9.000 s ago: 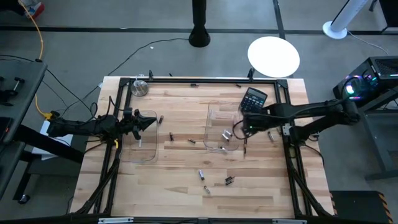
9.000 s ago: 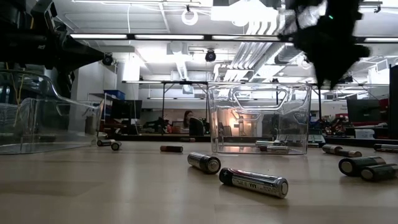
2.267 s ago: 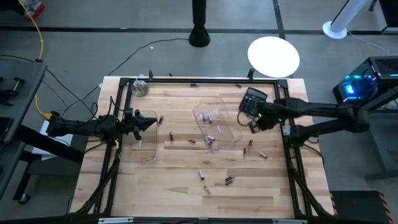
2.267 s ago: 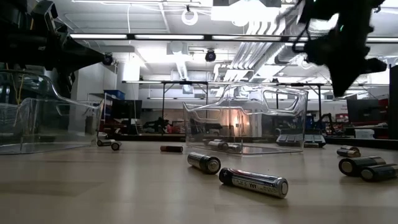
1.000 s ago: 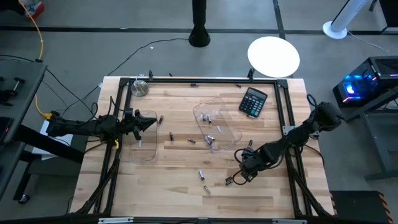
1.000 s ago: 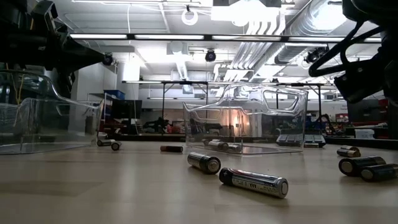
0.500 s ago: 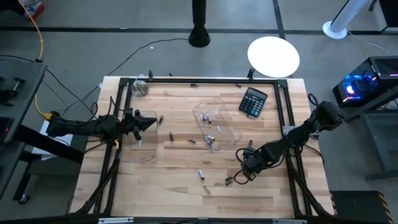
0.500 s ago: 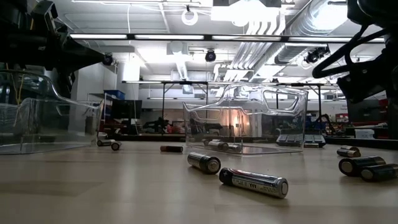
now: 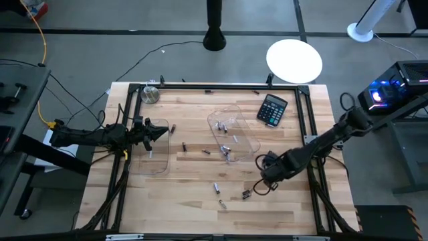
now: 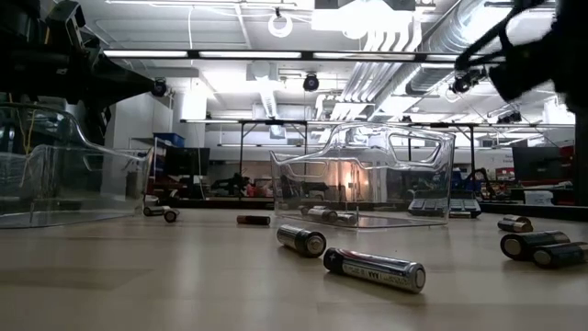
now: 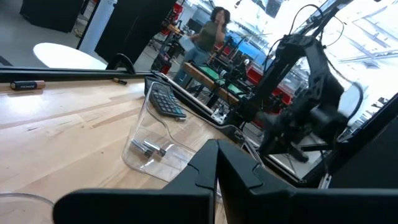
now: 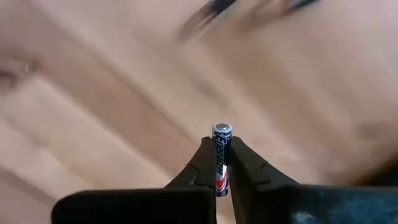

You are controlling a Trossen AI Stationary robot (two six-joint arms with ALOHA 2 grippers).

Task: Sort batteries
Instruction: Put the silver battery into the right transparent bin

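My right gripper [image 9: 259, 187] hovers over the near right of the table, shut on a dark battery [image 12: 222, 144] with a silvery end. Loose batteries lie on the wood around it [image 9: 246, 194], [image 9: 217, 188], [image 9: 206, 152]; the low view shows some up close [image 10: 375, 268], [image 10: 301, 240]. A clear tray [image 9: 234, 134] at mid-table holds a few batteries [image 9: 226, 148]. My left gripper [image 9: 164, 130] stays shut and holds nothing, above a second clear tray [image 9: 150, 159] on the left. My right gripper pinches the battery's body [image 12: 221, 163] between its two fingertips. The battery lies along the fingers, and its silvery end [image 12: 222, 129] sticks out past the tips. It is clear of the wood, which is blurred behind it.
A black calculator [image 9: 273, 109] lies at the far right, and a round metal object [image 9: 150, 94] sits at the far left corner. A black frame [image 9: 221, 87] rims the table. A person stands in the room beyond, seen in the left wrist view.
My right gripper has shut on a battery among the loose ones at the near right. It has then risen a little, drawing back toward the right edge. The left arm and the left tray have stayed still.
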